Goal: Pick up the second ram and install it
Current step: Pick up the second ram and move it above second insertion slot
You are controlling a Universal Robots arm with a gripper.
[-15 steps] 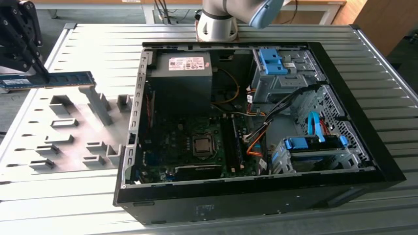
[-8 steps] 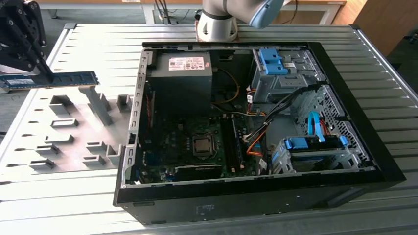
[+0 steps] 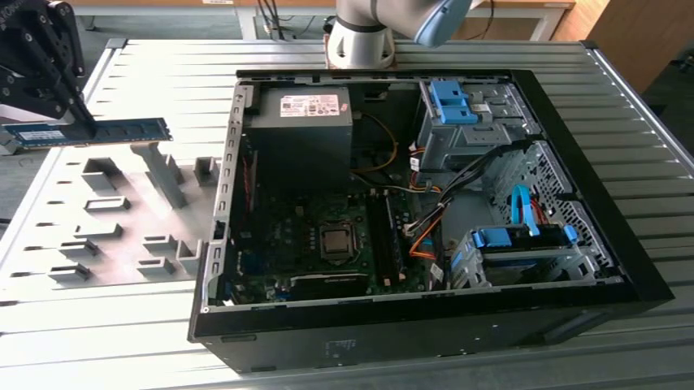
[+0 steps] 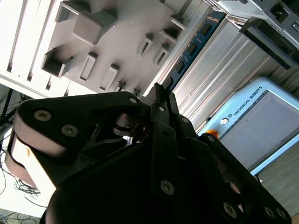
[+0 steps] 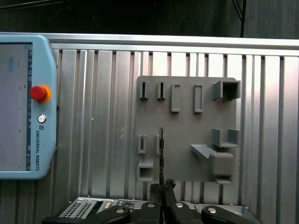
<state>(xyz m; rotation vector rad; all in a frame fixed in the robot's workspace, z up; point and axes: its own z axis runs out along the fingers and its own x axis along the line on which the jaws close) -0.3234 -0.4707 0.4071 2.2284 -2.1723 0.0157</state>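
Hand (image 3: 78,120): closed on the second ram (image 3: 130,129), fingers pinching the two flat faces a little off the stick's middle. No gap shows between fingers and board in the exterior view.

Position: the second ram hangs over the far edge of the grey holder plate (image 3: 130,211), towards the exterior view's left. It looks clear of the plate's blocks and slots and touches nothing but the hand. It is well apart from the open computer case (image 3: 607,268), which lies on the same ribbed counter (image 3: 109,341).

Orientation: the stick is held on edge with its long axis level. In the first wrist view it reads as a thin dark line (image 5: 161,149) running straight out from the fingertips, over the plate.

Why held so (judgement):
- The face-to-face pinch leaves the lower contact edge free to enter a slot.
- Carrying it on edge matches the way the narrow holder slots keep such sticks upright.
- It also matches the long memory slots (image 3: 386,231) on the motherboard, beside the processor socket (image 3: 338,241).

Status (judgement): the pick looks done and the install is not. Whether any slot in the case is already filled, I cannot tell.

Teach pendant (image 5: 23,107) lies on the counter beside the plate, apart from the hand.
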